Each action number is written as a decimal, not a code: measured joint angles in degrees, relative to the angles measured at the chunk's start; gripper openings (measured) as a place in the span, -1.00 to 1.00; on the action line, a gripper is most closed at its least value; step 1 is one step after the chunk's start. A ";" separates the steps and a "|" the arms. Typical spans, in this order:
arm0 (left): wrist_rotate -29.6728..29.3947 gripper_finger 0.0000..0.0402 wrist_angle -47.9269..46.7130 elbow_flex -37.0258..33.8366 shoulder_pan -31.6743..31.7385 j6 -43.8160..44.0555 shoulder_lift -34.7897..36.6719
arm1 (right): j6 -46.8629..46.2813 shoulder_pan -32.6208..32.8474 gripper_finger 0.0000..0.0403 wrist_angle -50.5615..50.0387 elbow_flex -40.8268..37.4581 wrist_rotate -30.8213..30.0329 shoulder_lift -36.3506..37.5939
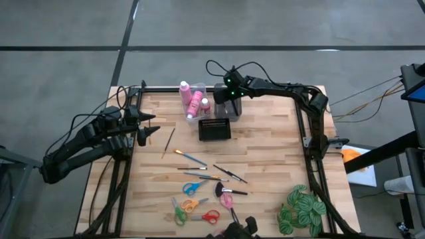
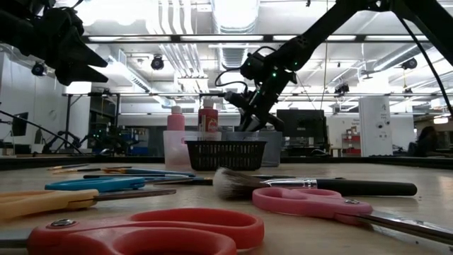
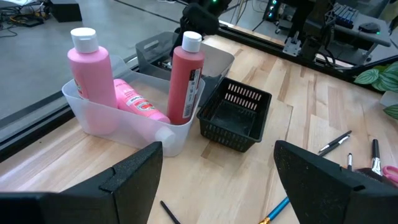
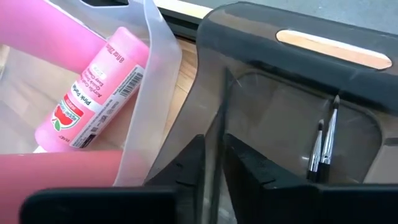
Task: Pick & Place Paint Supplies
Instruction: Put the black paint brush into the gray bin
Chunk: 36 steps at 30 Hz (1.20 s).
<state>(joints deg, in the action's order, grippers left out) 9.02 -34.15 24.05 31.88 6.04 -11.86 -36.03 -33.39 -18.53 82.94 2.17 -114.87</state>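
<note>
Three pink bottles with white caps are in a clear bin: two upright and one lying. Next to it stands a grey bin with two thin brushes lying inside. My right gripper hovers over the grey bin's wall nearest the clear bin. Its fingers are a narrow gap apart, with a thin dark brush between them. Loose brushes and several scissors lie on the table's near half. My left gripper waits open at the left edge.
A black mesh basket stands just in front of the two bins. A green leafy plant sits at the near right corner. Bare wood lies between the left arm and the scattered brushes.
</note>
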 joint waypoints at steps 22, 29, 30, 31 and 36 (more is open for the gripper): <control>0.00 0.55 0.00 0.00 0.00 0.00 0.00 | 1.48 0.02 -0.52 -0.03 0.00 -0.02 0.07; -0.01 0.55 0.00 -0.01 0.00 0.00 0.00 | 1.80 0.02 -0.52 -0.02 0.00 0.70 0.07; -0.02 0.55 0.00 0.00 0.00 0.00 0.00 | 2.02 0.02 -0.52 -0.02 0.00 0.70 0.07; -0.01 0.55 0.00 0.00 0.00 0.00 0.00 | 2.18 0.04 -0.52 -0.02 0.00 0.72 0.07; -0.01 0.55 0.00 0.00 0.00 0.00 0.00 | 3.38 0.02 -0.52 -0.04 0.15 0.90 0.13</control>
<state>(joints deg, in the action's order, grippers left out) 9.00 -34.15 24.05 31.88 6.04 -11.86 -32.65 -33.36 -18.57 83.09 3.07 -114.74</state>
